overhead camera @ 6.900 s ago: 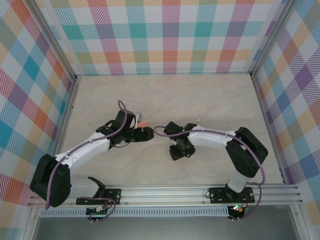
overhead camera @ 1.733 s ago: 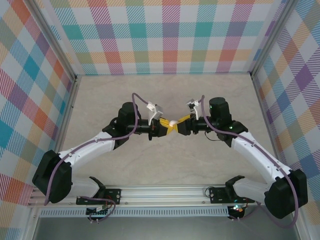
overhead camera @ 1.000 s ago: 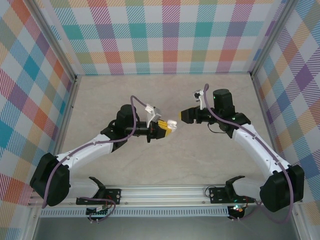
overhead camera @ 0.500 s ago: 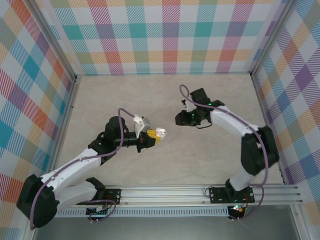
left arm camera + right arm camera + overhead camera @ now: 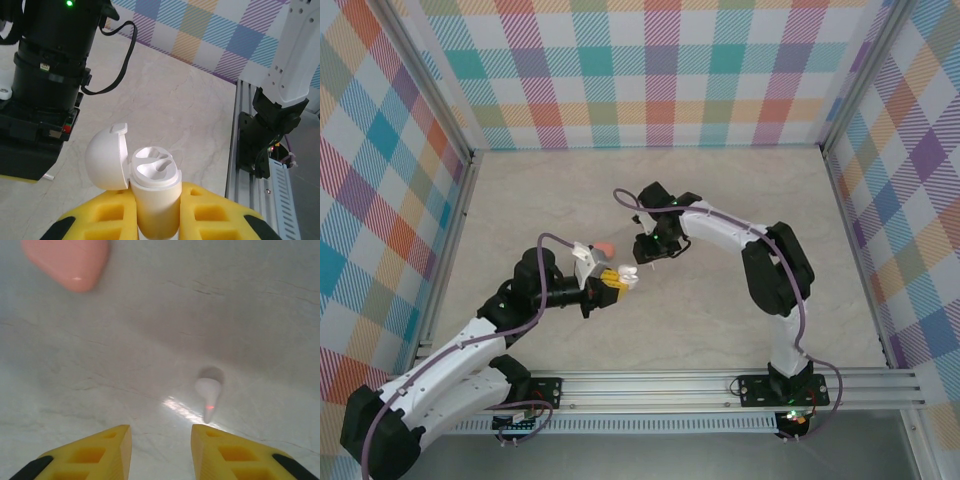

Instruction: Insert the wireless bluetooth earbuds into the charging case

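Note:
My left gripper (image 5: 157,212) is shut on the white charging case (image 5: 155,185), held upright off the table between the yellow fingers (image 5: 220,215). Its lid (image 5: 106,159) hangs open to the left and both sockets look empty. From above, the case (image 5: 628,274) sits at the tip of the left gripper (image 5: 610,283). My right gripper (image 5: 161,434) points down at the table, open, with nothing between its fingers. One white earbud (image 5: 208,394) with a small red light lies on the table just beyond the right finger. A salmon-pink case (image 5: 67,260) lies further off to the left.
The right arm's black wrist (image 5: 45,75) hangs close in front of the held case. The pink case (image 5: 605,247) lies just beyond the left gripper. The aluminium rail (image 5: 650,385) runs along the near edge, and checked walls (image 5: 660,80) close in the table.
The right gripper has swung left and now hangs low over the table by the pink case, its jaws narrowing. The left arm has drawn back toward the near left with the white case.

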Controlling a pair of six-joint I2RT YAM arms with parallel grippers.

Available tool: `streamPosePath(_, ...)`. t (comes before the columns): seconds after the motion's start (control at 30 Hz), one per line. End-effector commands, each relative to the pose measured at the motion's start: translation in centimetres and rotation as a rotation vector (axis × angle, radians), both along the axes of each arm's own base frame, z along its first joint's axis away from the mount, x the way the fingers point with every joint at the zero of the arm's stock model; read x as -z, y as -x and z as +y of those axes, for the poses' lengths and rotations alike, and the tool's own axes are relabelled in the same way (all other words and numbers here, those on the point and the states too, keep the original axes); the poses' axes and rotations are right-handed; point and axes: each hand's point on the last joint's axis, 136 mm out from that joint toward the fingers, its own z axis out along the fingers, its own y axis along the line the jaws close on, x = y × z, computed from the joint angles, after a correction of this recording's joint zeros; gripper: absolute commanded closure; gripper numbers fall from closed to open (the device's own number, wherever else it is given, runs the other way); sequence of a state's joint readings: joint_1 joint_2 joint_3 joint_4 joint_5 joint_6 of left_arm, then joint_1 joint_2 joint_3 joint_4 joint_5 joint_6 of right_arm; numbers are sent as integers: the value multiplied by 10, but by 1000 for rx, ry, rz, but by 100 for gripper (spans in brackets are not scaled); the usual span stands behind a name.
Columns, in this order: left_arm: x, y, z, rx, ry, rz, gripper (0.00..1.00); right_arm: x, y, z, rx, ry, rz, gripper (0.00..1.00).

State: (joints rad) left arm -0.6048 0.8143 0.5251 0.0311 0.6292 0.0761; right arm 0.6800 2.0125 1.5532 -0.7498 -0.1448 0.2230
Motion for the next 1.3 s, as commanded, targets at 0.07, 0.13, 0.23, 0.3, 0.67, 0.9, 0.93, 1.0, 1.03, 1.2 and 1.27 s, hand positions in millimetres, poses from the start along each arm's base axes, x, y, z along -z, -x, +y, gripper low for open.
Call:
streamPosePath(0.07, 2, 2, 6, -22, -4, 5, 100, 10, -2, -15, -15, 98, 7, 64)
streamPosePath(0.13, 1, 3, 8, -23, -5, 3, 100, 15, -2, -18, -13, 115, 12, 64)
streamPosePath(0.23, 1, 4, 9, -26, -4, -2, 100, 18, -4, -15, -14, 113, 17, 65)
streamPosePath(0.3, 3, 4, 9, -29, -7, -1, 100, 18, -5, -13, -15, 108, 19, 67)
streamPosePath(0.67, 1, 1, 10, -37, -32, -23, 100, 26, -7, -5, -70, 113, 50, 70)
streamPosePath(0.9, 2, 1, 10, -32, -36, -16, 100, 33, -6, -4, -87, 129, 68, 68)
streamPosePath(0.93, 1, 1, 10, -33, -37, -18, 100, 35, -6, -4, -89, 132, 74, 68)
streamPosePath(1.0, 1, 0, 10, -34, -38, -19, 100, 37, -4, -3, -96, 138, 82, 69)
streamPosePath(1.03, 1, 1, 10, -33, -39, -18, 100, 38, -4, -2, -97, 141, 85, 69)
streamPosePath(1.2, 1, 2, 11, -34, -43, -16, 100, 41, -4, -2, -106, 149, 89, 74)
streamPosePath(1.27, 1, 2, 12, -35, -41, -18, 100, 41, -4, -2, -108, 149, 89, 77)
